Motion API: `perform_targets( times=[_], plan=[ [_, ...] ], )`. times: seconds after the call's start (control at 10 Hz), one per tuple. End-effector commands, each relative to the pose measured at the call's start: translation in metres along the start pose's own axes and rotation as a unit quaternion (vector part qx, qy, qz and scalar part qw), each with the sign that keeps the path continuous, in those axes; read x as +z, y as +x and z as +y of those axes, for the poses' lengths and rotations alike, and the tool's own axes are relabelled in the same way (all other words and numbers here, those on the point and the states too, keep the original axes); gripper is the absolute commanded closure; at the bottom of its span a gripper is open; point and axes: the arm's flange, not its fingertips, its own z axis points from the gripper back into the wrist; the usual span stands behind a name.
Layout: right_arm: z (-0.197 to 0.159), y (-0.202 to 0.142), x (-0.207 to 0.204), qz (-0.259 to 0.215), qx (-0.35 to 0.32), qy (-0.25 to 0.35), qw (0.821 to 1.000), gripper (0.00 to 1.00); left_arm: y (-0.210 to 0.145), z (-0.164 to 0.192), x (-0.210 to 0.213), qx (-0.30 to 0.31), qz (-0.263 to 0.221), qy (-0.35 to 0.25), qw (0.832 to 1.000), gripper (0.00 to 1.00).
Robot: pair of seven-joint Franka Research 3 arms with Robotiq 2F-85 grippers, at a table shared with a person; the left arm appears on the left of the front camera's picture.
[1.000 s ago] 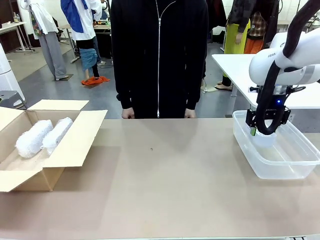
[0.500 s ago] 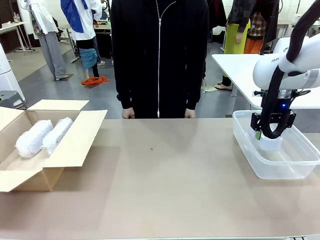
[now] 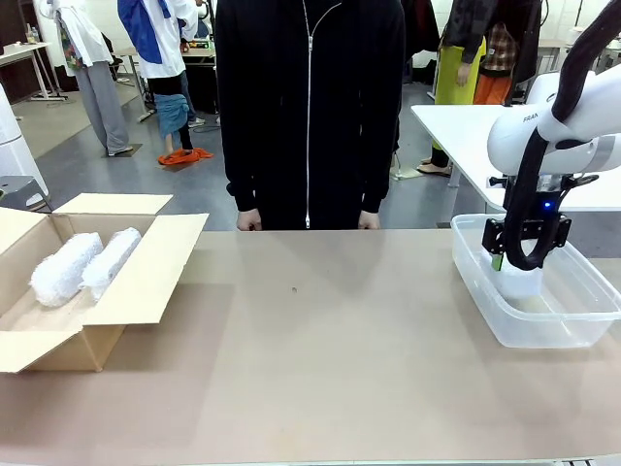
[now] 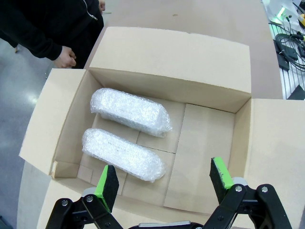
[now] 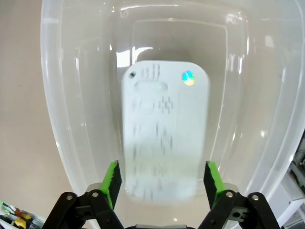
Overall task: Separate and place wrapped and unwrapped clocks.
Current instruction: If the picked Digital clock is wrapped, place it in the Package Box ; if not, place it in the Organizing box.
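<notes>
Two bubble-wrapped bundles in cardboard box; smooth white clock in clear tub.

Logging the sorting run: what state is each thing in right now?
Two whitish bubble-wrapped clock bundles: lying side by side in the box.
Brown cardboard box: flaps open.
White flat plastic clock: bare, inside the bin, between the open pads.
Clear plastic bin: lidless.
Left end effector: open, empty.
Right end effector: open.
</notes>
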Motion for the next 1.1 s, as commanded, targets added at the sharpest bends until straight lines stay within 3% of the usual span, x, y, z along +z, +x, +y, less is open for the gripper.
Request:
perform_targets(
  times=[0.0, 0.4, 1.0],
  plan=[
    [0.0, 0.0, -0.001, -0.001, 0.008, -0.018, 1.0, 0.0, 0.001, 0.0, 0.001, -0.003, -0.006, 0.0, 1.0, 0.0],
    [0.002, 0.0, 0.004, -0.003, 0.004, -0.021, 1.0, 0.0, 0.001, 0.0, 0.001, -0.003, -0.006, 0.0, 1.0, 0.0],
    [-0.003, -0.006, 0.062, -0.049, -0.025, -0.025, 0.998, 0.0, 0.001, 0.0, 0.001, -0.003, -0.006, 0.0, 1.0, 0.0]
  ],
)
